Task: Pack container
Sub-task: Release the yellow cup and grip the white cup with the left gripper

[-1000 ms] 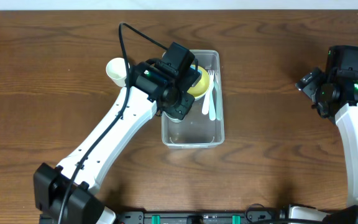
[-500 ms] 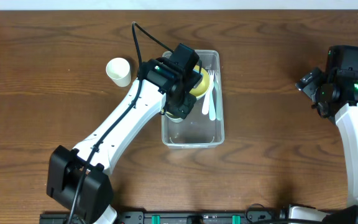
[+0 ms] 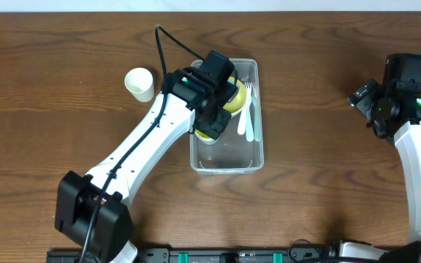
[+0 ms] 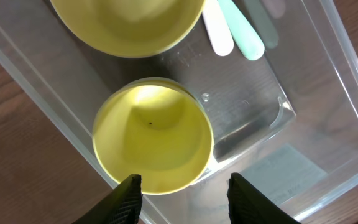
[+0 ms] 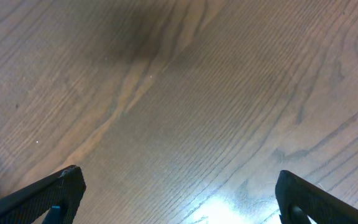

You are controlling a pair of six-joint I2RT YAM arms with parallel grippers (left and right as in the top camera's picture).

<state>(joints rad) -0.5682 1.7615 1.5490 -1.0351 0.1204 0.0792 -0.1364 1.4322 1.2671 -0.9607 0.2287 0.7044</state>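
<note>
Got the container (image 3: 229,152) a bit above the middle of the overhead shot, long side running up-down. Inside: yellow bowl (image 3: 234,100) at the top end, yellow cup (image 4: 151,137) just below it by the left wall, upright. White handle (image 4: 216,31) and mint handle (image 4: 246,37) lying along the right side. Left gripper (image 4: 182,190) hovering right over the yellow cup, fingers parted, pinching nothing. White cup (image 3: 139,82) out on the table (image 3: 64,109), upper left, well apart from the bin. Right gripper (image 5: 179,199) way over at the right edge, spread wide above bare wood, also empty.
</note>
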